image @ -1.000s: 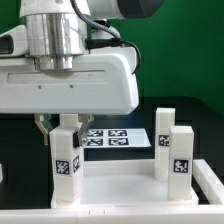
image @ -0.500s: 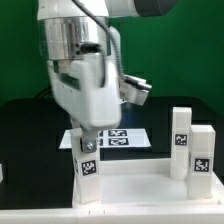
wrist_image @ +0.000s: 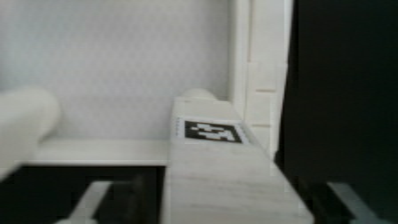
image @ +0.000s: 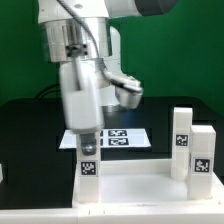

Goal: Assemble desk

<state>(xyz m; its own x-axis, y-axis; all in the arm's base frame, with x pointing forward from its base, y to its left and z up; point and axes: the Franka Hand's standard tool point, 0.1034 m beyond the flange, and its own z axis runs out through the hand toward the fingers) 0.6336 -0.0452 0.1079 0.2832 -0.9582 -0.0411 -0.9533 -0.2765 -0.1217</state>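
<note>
Directly beneath the gripper (image: 88, 140) I see a tagged leg (image: 88, 172) standing upright at the tabletop's (image: 135, 187) corner on the exterior view's left; the fingers reach down around the leg's top, though I cannot tell whether they press on it or stand clear. From the wrist view the same leg (wrist_image: 217, 150) runs straight away from the camera, its tag facing up, with the tabletop's rim (wrist_image: 267, 70) just beside it. Two more legs (image: 193, 145) stand at the exterior view's right; the marker board (image: 117, 138) lies behind on the black table (image: 25, 125).
</note>
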